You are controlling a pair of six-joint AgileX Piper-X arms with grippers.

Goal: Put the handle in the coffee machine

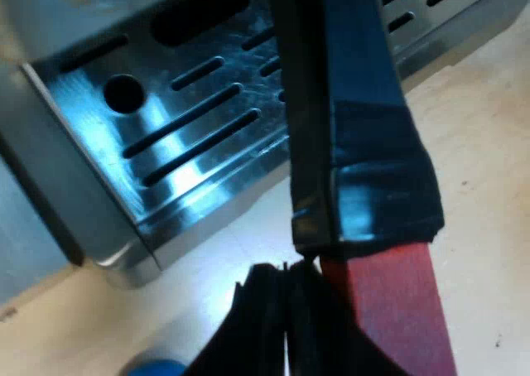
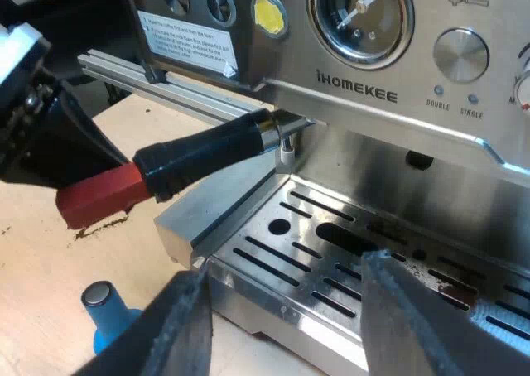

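The metal holder (image 2: pixel 207 152) sits at the espresso machine (image 2: pixel 373 94) front, above the drip tray (image 2: pixel 331 243). Left gripper (image 1: pixel 286 326): fingers pressed together against the holder's red end (image 1: pixel 397 310). Right gripper (image 2: pixel 298 322): fingers spread over the tray.

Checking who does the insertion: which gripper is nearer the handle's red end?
Left. Left gripper is closed against the handle by its red end; right gripper hangs open over the drip tray.

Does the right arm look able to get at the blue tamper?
Probably yes. The right gripper hangs over the drip tray with jaws open, and the blue tamper stands upright on the table by the tray's corner, nothing between them.
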